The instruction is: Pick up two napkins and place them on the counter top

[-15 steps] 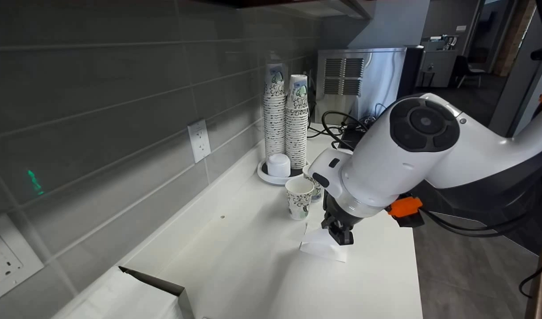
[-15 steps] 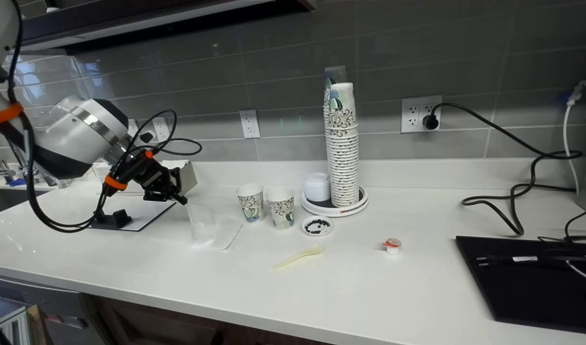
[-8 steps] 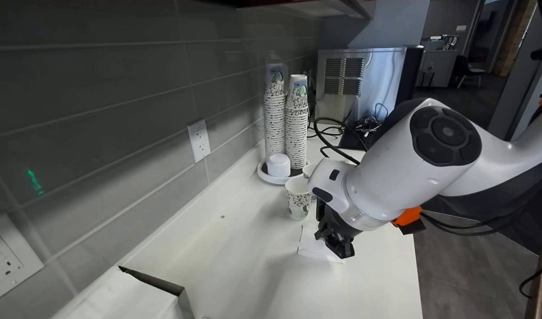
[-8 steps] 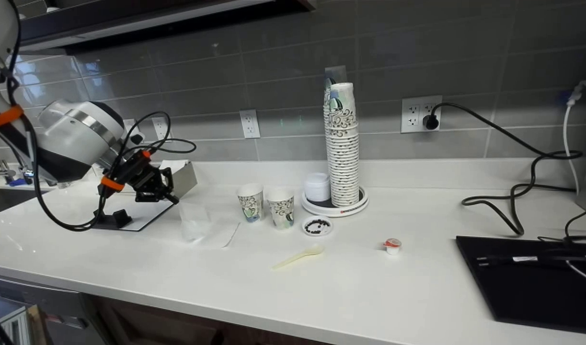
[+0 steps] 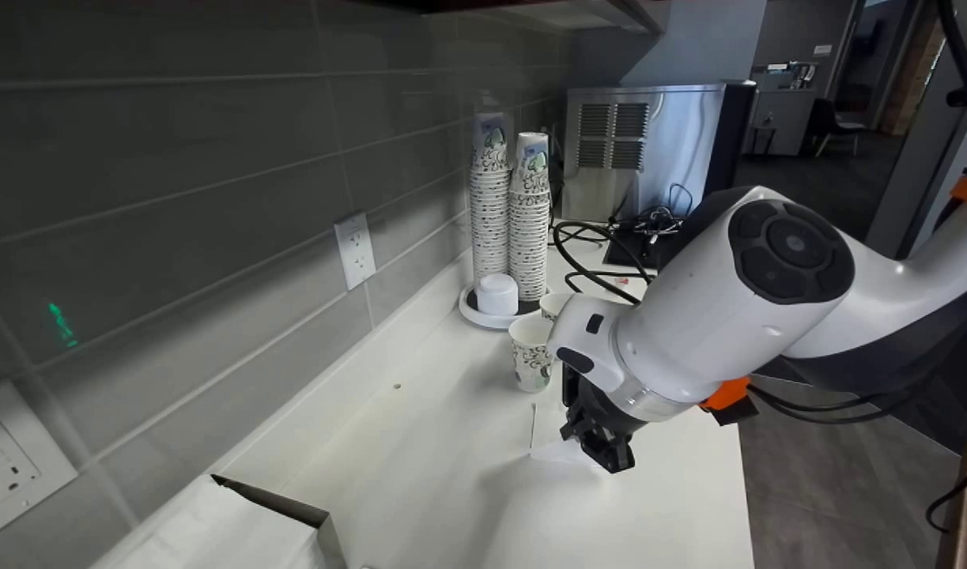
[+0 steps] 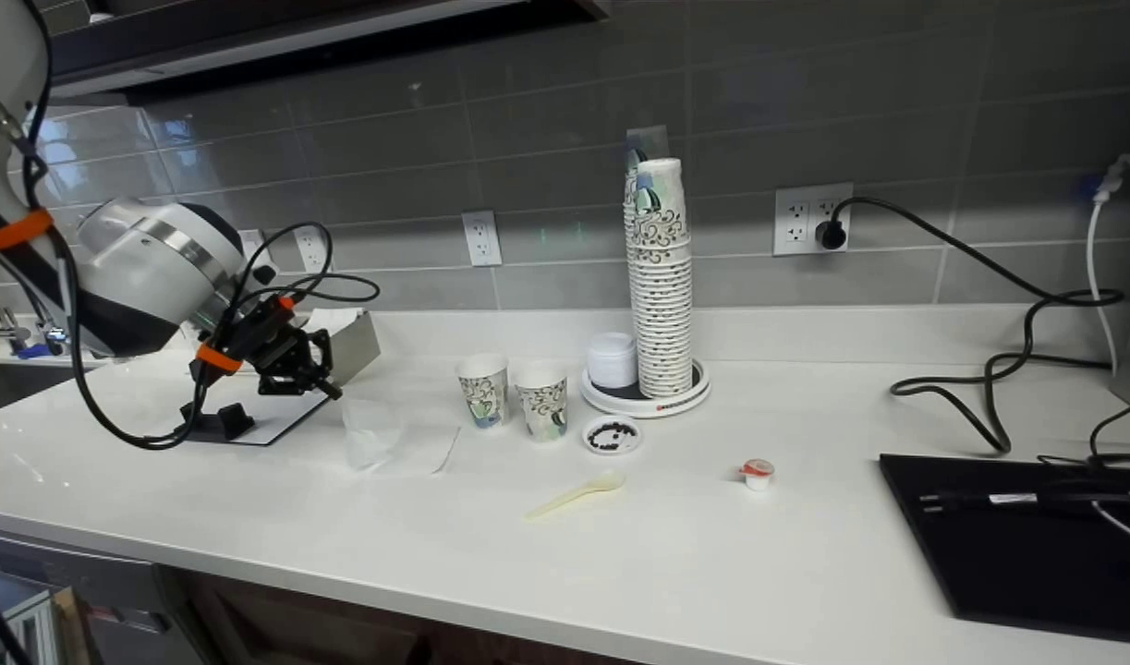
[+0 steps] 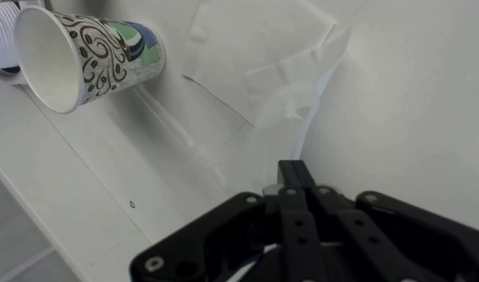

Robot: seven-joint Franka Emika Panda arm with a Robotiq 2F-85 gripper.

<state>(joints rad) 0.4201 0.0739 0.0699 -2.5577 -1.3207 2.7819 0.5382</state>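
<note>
My gripper (image 7: 293,162) has its fingertips pressed together on the top of a thin white napkin (image 7: 313,103). That napkin (image 6: 370,436) hangs from the fingertips, its lower part reaching the white counter top (image 6: 546,573). Beside and partly under it, a flat white sheet (image 6: 428,449) lies on the surface; it looks like the other napkin, though where the two sheets divide is hard to see. In an exterior view the gripper (image 5: 616,468) stands low over the sheets and hides part of them.
Two patterned paper cups (image 6: 541,402) stand near the sheets. Tall cup stacks (image 6: 662,286) and lids (image 6: 611,360) share a round tray (image 6: 657,408). A spoon (image 6: 576,495), a small creamer (image 6: 757,475) and a lid with dark bits (image 6: 612,436) lie nearby. A box of white paper (image 5: 222,525) sits by the wall.
The gripper has drawn away from the cups, pulling the hanging napkin along. The flat sheet has slid a little the same way. The jaws stay shut.
</note>
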